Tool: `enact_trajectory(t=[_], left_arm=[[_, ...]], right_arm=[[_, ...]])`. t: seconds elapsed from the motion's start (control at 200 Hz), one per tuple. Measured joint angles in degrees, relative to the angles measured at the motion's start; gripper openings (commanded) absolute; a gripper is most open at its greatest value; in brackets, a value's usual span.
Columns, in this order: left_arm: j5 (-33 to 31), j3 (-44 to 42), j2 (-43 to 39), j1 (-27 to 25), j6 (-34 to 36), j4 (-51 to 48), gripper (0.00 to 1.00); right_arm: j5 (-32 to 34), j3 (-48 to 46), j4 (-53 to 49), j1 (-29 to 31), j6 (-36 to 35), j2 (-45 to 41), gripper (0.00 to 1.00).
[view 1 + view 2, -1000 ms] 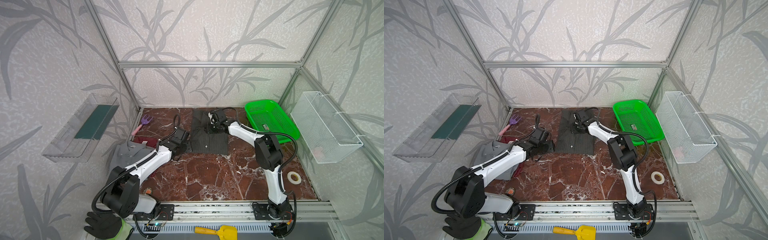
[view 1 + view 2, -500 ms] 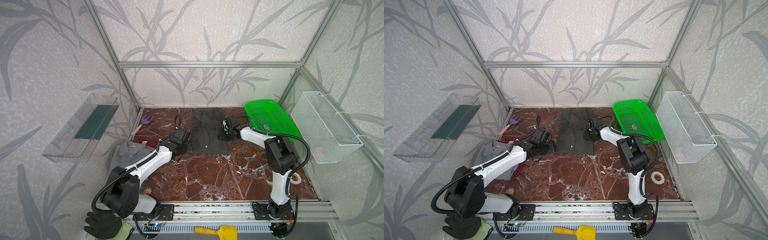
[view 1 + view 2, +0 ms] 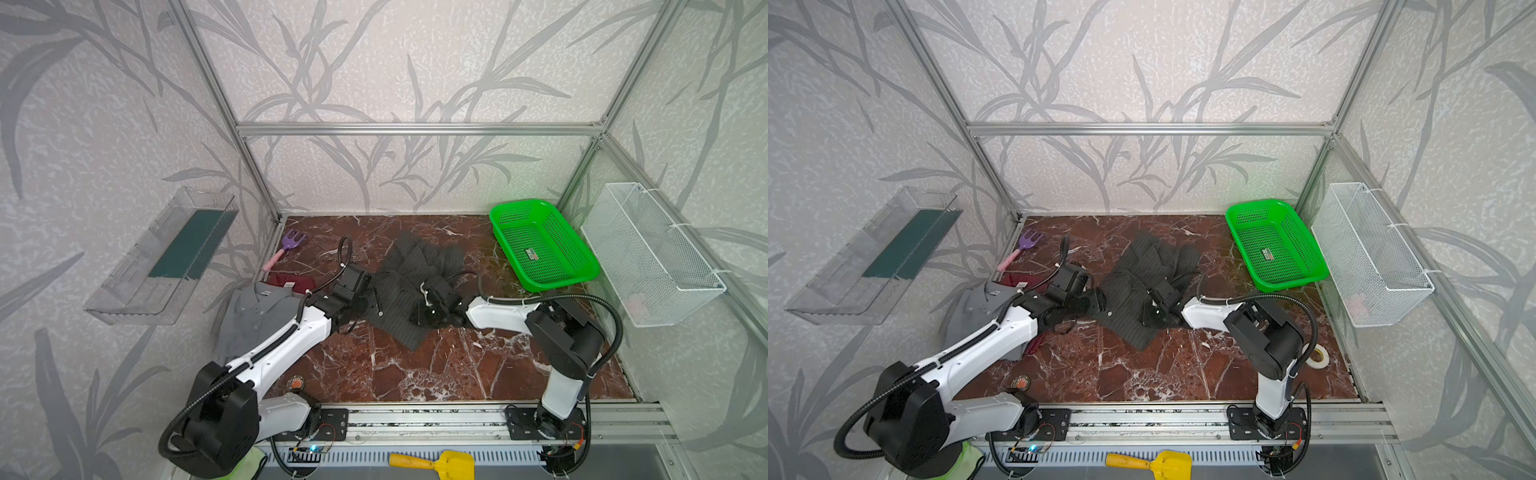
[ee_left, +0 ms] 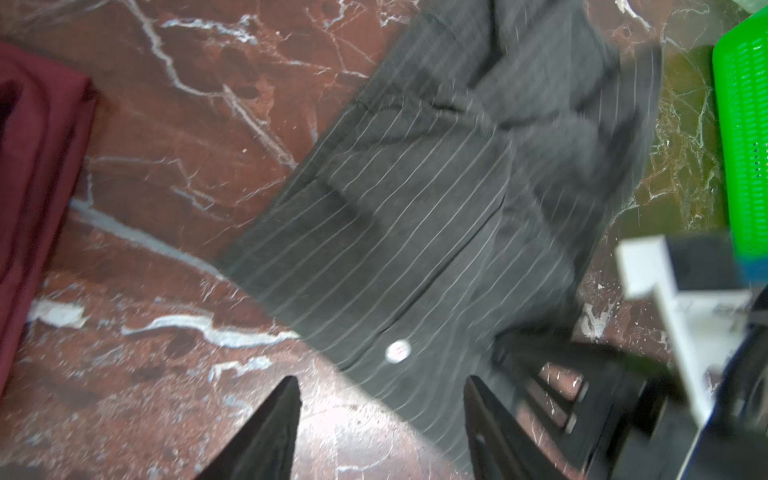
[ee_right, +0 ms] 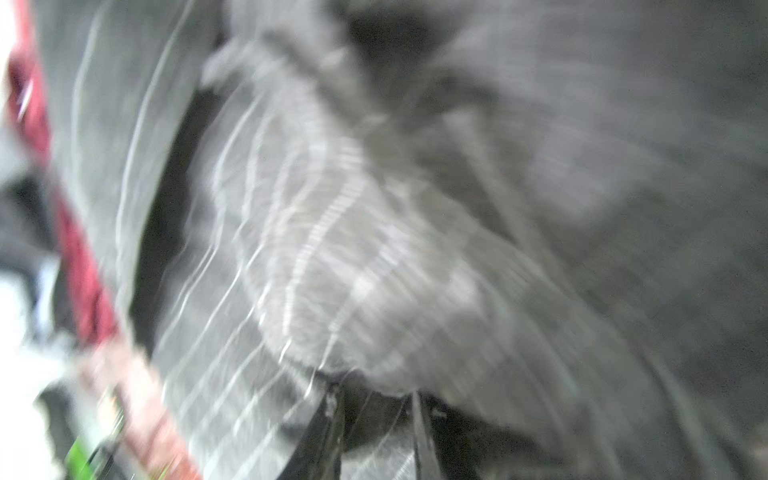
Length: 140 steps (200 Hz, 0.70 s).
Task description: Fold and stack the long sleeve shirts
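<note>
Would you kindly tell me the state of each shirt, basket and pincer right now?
pinstriped shirt: rumpled, unfolded
grey collared shirt: lying flat
dark red shirt: partly under grey collared shirt
green basket: upright, no shirts inside
left pincer: open
right pincer: partly open, over pinstriped shirt

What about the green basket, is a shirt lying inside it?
No, in a top view the green basket holds only a small label, and the pinstriped shirt lies outside it.
</note>
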Motion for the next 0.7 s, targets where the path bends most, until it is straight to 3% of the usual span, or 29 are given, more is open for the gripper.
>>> enact_trajectory(t=[0.15,0.24,0.265,0.31,0.495,0.7], left_arm=[[-0.8,-3.3,-6.6,0.0,-0.5,-1.6,0.85],[-1.2,-4.8,-9.8,0.0,-1.0,-3.3,0.89],[-1.2,-5.1,-10.6,0.0,-1.2,-3.8,0.96],[-1.2,-5.9,-12.1,0.0,-1.8,-4.4,0.99],[-0.6,-11.4,-18.1,-0.1,-4.6,-5.6,0.99],[1.6,-18.8,-19.5,-0.2,-8.2,-5.2,0.99]], right_arm=[[-2.5,-0.8,-1.3,8.4,4.9,-2.1,0.40],[-1.4,-0.7,-5.6,8.2,4.9,-6.8,0.44],[-0.4,-0.5,-7.3,7.7,4.4,-9.0,0.44],[1.3,0.5,-9.8,7.0,3.2,-12.3,0.45],[6.1,7.3,-14.9,3.9,-4.0,-20.1,0.46],[2.2,10.4,-17.8,-5.4,-12.9,-16.0,0.46]])
